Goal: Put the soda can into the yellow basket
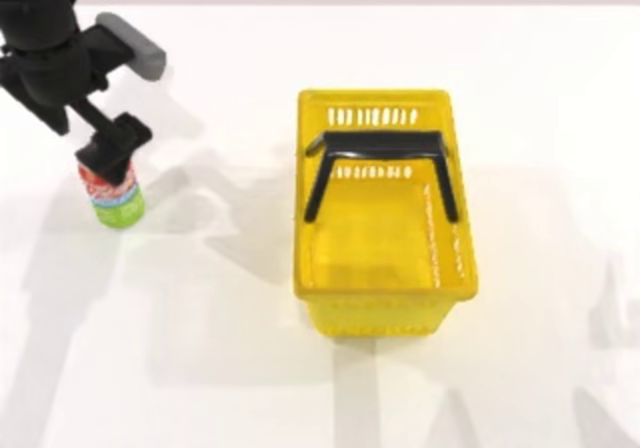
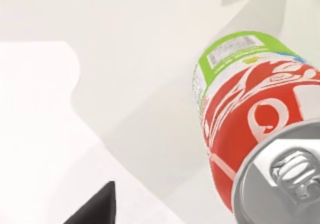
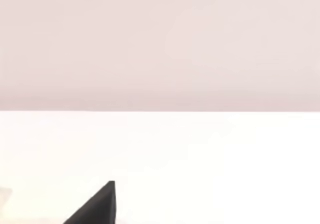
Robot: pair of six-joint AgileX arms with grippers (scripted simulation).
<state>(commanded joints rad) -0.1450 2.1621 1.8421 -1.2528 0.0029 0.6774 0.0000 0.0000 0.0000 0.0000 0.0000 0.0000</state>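
**Left arm at the can, basket waiting**

White desk (image 1: 250, 368), plain and bright, is carrying just two things. Near its left edge the soda can (image 1: 117, 200) is standing upright, long axis vertical, silver top up and green band down on the surface; from above its top is hidden under the arm. The left gripper (image 1: 112, 146) is hanging right over it, at the can's upper end. Whether its fingers are closed on the can or merely straddling it, I cannot tell; the left wrist view is showing the can close up beside one dark fingertip (image 2: 97, 209), nothing more decisive.

The yellow basket (image 1: 455, 238) is sitting well apart, toward the desk's middle, long side running front to back, black handle (image 1: 380, 146) folded across its far half.

The right arm is out of the top view; its wrist camera is showing only bare desk.

Judgement: a firm, centred pinch is needed before any lift. Keeping the can upright would help, and coming down in the basket's near half would avoid the handle.
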